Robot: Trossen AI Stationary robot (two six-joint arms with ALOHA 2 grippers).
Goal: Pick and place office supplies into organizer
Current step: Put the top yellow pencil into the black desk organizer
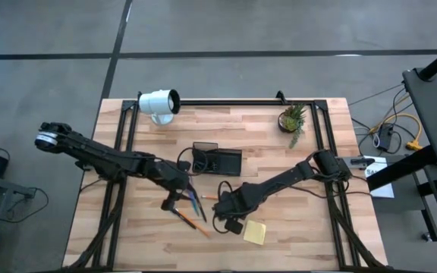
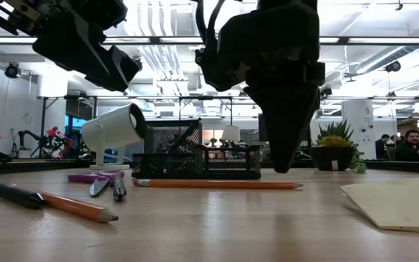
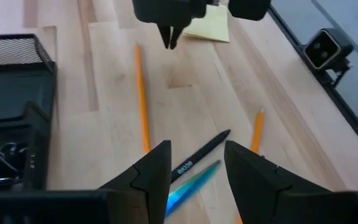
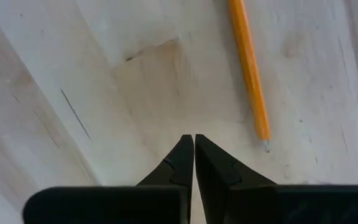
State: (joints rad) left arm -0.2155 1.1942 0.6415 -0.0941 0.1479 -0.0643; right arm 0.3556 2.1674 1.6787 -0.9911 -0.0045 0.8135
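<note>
The black mesh organizer (image 1: pixel 217 161) stands mid-table. In front of it lie orange pencils (image 3: pixel 142 93), a black pen (image 3: pixel 205 149) and a blue pen (image 3: pixel 191 182). The yellow sticky-note pad (image 1: pixel 254 232) lies flat toward the near edge. Purple-handled scissors (image 2: pixel 97 177) show in the low view. My left gripper (image 3: pixel 194 163) is open and hovers above the pens, its fingers standing either side of the blue one. My right gripper (image 4: pixel 193 149) is shut and points down over bare wood, beside a pencil's tip (image 4: pixel 265 144).
A white cylindrical lamp (image 1: pixel 159 104) sits at the far left of the table and a small potted plant (image 1: pixel 292 119) at the far right. A black rail (image 1: pixel 226 101) runs along the far edge. Grey floor lies left of the left arm.
</note>
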